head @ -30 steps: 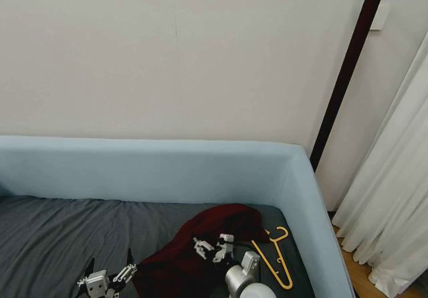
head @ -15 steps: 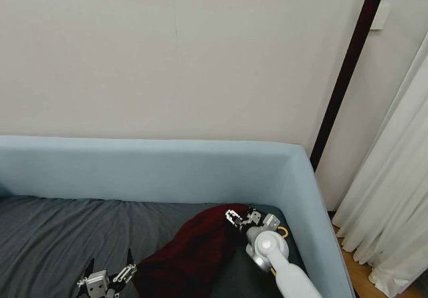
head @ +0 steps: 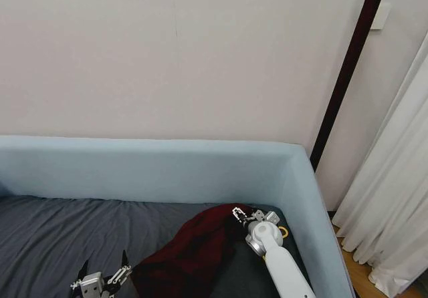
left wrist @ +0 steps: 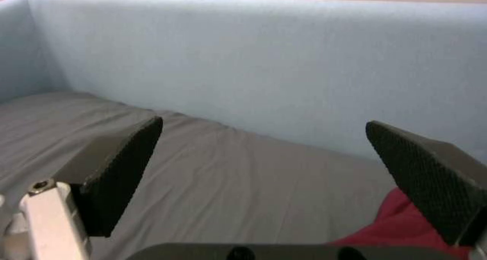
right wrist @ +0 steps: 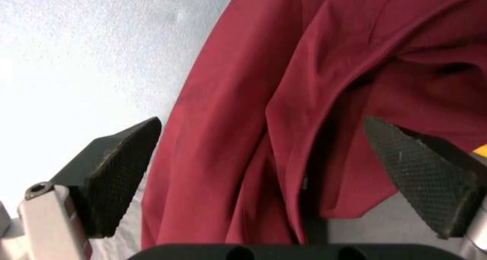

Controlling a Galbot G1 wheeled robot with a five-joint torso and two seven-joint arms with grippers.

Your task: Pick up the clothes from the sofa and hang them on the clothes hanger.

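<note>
We see the dark red garment (head: 190, 254) heaped on the grey seat (head: 60, 234) of the light blue sofa (head: 167, 171), near its right-hand corner. Our right pincer (head: 246, 212) is at the garment's far edge, its 2 fingers spread wide with the cloth lying between them; we cannot tell if they touch it. A yellow hanger (head: 284, 231) peeks out just beside that arm. Our left pincer (head: 105, 266) hovers over the seat, left of the garment, fingers spread, holding nothing.
</note>
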